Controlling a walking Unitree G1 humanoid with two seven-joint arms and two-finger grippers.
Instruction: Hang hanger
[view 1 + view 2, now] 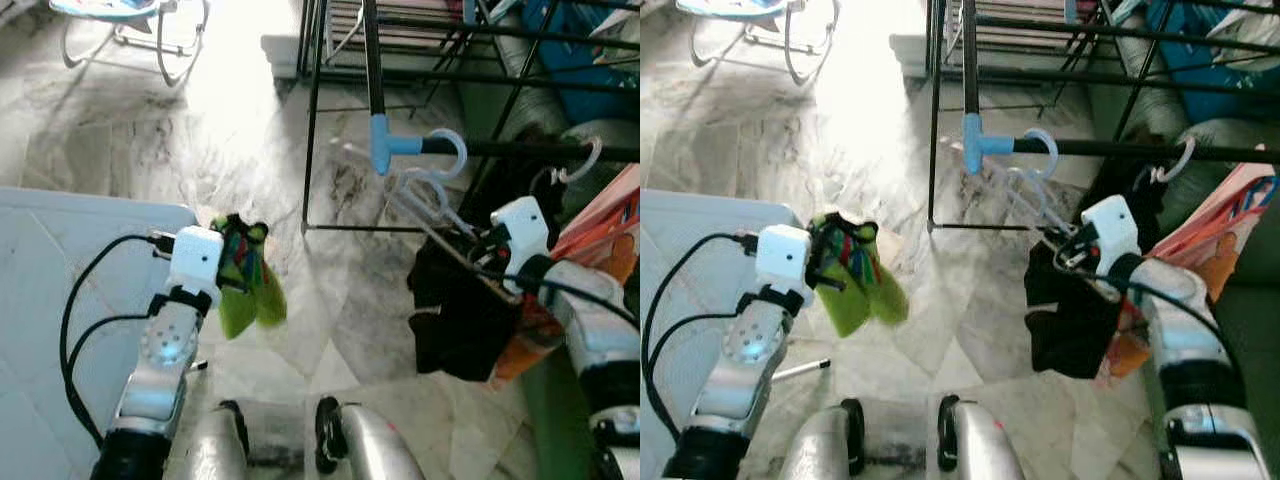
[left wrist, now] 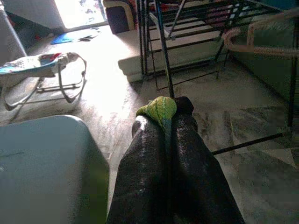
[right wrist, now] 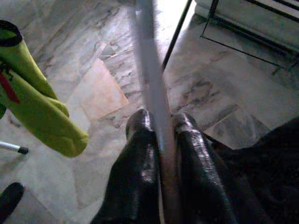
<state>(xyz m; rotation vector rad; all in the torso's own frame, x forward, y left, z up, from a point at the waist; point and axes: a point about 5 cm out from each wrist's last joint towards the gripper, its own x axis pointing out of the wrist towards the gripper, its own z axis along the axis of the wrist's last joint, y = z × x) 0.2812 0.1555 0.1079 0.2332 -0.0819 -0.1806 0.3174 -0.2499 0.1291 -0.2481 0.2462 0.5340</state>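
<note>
The white hanger (image 1: 425,200) sits just below the black rail (image 1: 530,150) of the drying rack, its hook beside the blue joint (image 1: 381,142), a black garment (image 1: 462,310) hanging behind it. The right gripper (image 3: 159,135) has its 2 fingers clamped on the hanger's bar. The left gripper (image 2: 163,116) is pinched shut on a green cloth (image 1: 248,285) above the marble floor (image 1: 150,150).
</note>
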